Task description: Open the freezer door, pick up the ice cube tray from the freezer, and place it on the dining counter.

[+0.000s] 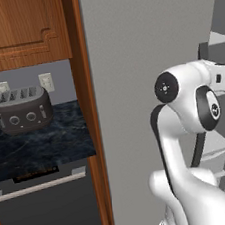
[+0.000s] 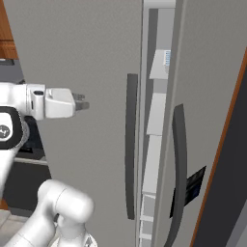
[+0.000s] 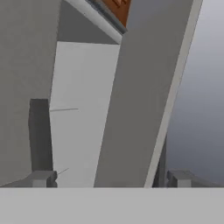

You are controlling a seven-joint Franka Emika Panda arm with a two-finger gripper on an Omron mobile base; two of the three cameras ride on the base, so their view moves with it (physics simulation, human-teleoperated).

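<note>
From the left base view, the white arm (image 1: 186, 125) rose before the grey freezer (image 1: 142, 55); a toaster (image 1: 22, 110) sat on the dark worktop (image 1: 38, 144) to the left, under a wooden cabinet (image 1: 18, 26).

From the right base view, the gripper (image 2: 83, 103) hovered with jaws spread and nothing in them, left of a dark handle (image 2: 130, 144). The freezer door stood ajar, white shelves (image 2: 157, 113) showing in the gap. The ice cube tray (image 2: 167, 58) lay on an upper shelf.

In the hand view, both fingertips (image 3: 42, 178) stood wide apart, facing the door's edge (image 3: 144, 100).
</note>
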